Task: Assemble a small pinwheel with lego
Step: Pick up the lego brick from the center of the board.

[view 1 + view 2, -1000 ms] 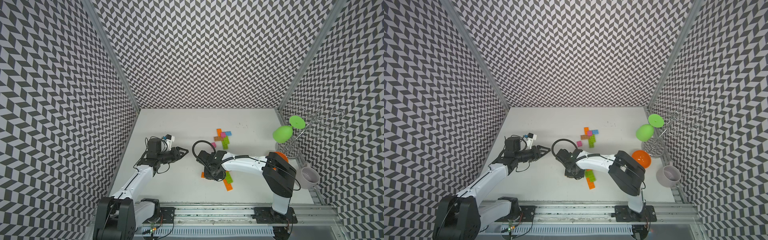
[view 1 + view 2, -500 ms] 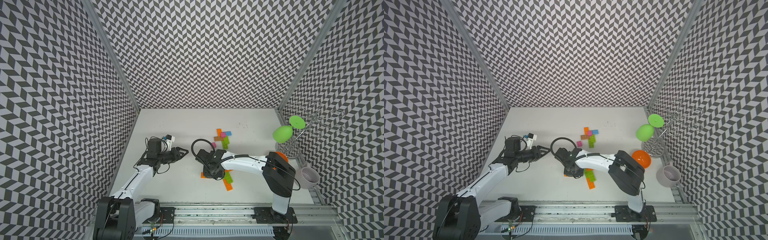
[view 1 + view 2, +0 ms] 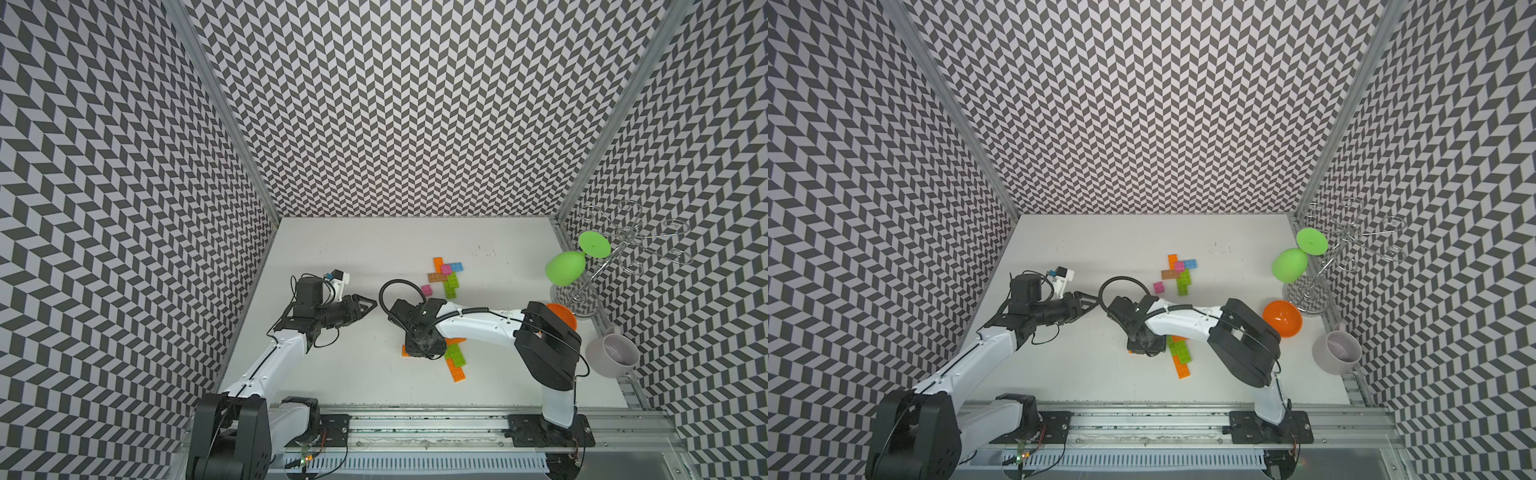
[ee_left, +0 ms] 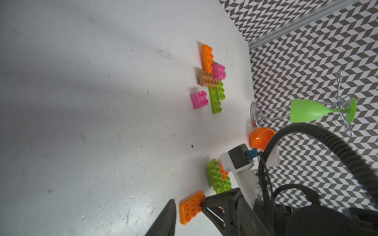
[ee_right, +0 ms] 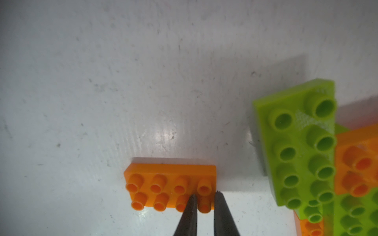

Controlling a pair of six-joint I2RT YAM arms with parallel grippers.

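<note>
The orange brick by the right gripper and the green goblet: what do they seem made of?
The orange brick: moulded plastic, smooth, glossy, with crisp hollow studs. The green goblet: probably plastic, satin finish; uniform bright colour without sharp glints, though coloured glass is possible.

Both top views: right gripper covers most of orange brick. Right wrist: green/orange stack cut off. Left wrist: blue brick mostly behind pink square.

The right gripper touches the end of a near orange brick; stacked lime green bricks lie just right of it; farther off, a loose pink square sits left of the joined cluster; a green goblet hangs far right.
</note>
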